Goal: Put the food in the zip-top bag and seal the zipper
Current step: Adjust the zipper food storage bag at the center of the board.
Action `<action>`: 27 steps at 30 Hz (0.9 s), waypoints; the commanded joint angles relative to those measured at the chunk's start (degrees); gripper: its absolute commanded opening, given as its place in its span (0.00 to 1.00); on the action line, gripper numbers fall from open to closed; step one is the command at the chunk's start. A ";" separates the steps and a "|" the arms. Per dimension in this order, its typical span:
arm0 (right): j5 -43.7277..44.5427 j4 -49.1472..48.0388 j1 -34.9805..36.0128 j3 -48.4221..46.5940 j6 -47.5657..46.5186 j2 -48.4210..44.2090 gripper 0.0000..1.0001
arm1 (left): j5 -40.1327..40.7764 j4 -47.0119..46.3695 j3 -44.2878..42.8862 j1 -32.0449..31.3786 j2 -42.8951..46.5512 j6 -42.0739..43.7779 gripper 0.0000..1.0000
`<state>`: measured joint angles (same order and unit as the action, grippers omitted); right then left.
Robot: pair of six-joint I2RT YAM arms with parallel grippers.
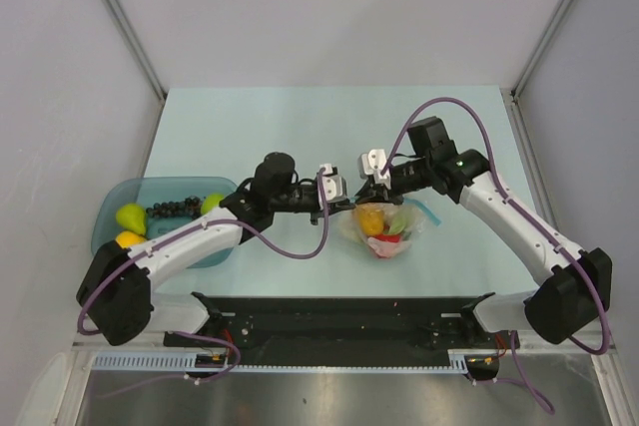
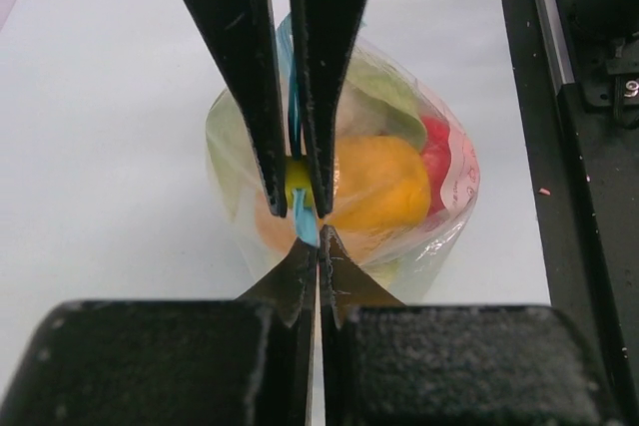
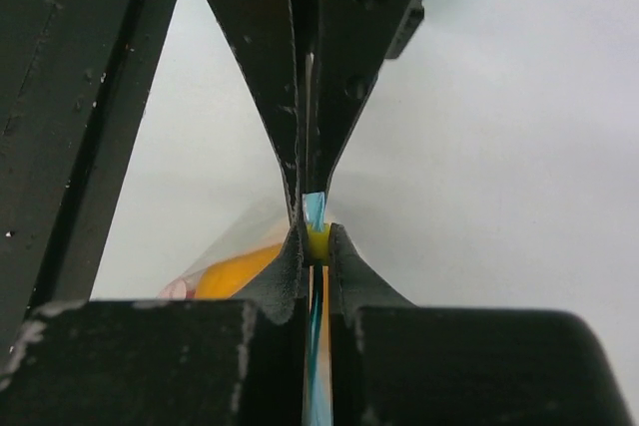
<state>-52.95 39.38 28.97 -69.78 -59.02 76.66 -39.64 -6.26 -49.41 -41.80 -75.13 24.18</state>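
Note:
The clear zip-top bag (image 1: 391, 231) lies at the table's middle, holding an orange fruit (image 2: 379, 182), a red piece (image 2: 436, 152) and pale green lettuce (image 2: 384, 92). My left gripper (image 1: 339, 209) and right gripper (image 1: 371, 199) meet tip to tip over the bag's mouth. In the left wrist view my left gripper (image 2: 318, 236) is shut on the light-blue zipper (image 2: 306, 224). In the right wrist view my right gripper (image 3: 317, 241) is shut on the zipper (image 3: 315, 209), with a small yellow piece (image 3: 318, 243) between its tips.
A teal bowl (image 1: 108, 209) stands at the left, holding yellow-green fruits (image 1: 130, 214), a yellow one (image 1: 128, 239) and dark grapes (image 1: 180, 209). A black rail (image 1: 339, 316) runs along the near edge. White walls stand at both sides.

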 commanded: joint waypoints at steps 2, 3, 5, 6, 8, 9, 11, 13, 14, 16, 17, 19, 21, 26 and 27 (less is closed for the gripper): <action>2.76 4.31 -3.22 -0.97 -2.67 -1.52 0.00 | 0.52 -3.84 2.21 0.84 5.43 -0.89 0.00; 2.85 4.48 -3.22 -0.97 -2.67 -1.60 0.00 | 0.70 -4.02 2.38 0.93 5.61 -0.72 0.00; 2.59 4.57 -3.22 -0.80 -2.41 -1.69 0.00 | 0.88 -4.02 2.39 0.84 5.96 -0.63 0.00; 2.41 4.48 -3.13 -0.80 -2.41 -1.61 0.00 | 1.05 -3.33 2.13 0.93 5.96 -0.28 0.00; 2.41 3.96 -3.04 -0.97 -1.89 -1.69 0.00 | 0.88 -2.53 1.42 0.93 6.23 0.33 0.00; 2.41 3.69 -3.04 -0.89 -1.54 -1.78 0.00 | 0.70 -0.70 0.98 0.93 6.31 1.55 0.05; 2.32 3.17 -2.96 -1.15 -1.01 -1.95 0.00 | 0.52 1.07 -0.60 0.93 5.79 2.09 0.35; 1.97 2.20 -2.87 -1.06 -0.31 -2.39 0.00 | 0.96 1.60 -1.30 0.84 5.70 1.04 0.54; 1.97 1.50 -2.87 -0.89 0.39 -2.48 0.00 | 1.05 1.52 -1.48 0.84 5.53 0.87 0.54; 1.71 0.62 -2.61 -0.89 0.93 -2.66 0.00 | 1.58 0.64 -2.00 0.67 5.26 0.52 0.54; 1.53 0.61 -2.43 -0.97 1.02 -2.83 0.00 | 1.93 0.55 -2.36 0.58 5.00 0.60 0.54; 1.27 -0.35 -2.34 -0.89 2.24 -3.01 0.00 | 1.93 0.64 -3.41 0.32 4.03 0.51 0.53; 1.09 -1.31 -2.17 -0.80 3.56 -3.71 0.00 | 2.02 0.46 -4.03 -0.12 3.50 0.25 0.52; 1.09 -2.20 -1.55 -0.62 4.79 -4.50 0.00 | 1.67 0.11 -5.61 -1.09 1.31 -0.01 0.49; 1.01 -2.37 -1.64 -0.62 5.06 -4.59 0.00 | 1.49 0.28 -5.87 -1.26 0.96 -0.01 0.47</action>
<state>-51.29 39.72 26.96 -69.78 -55.75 74.22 -37.67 -5.23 -52.34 -42.24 -72.88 24.75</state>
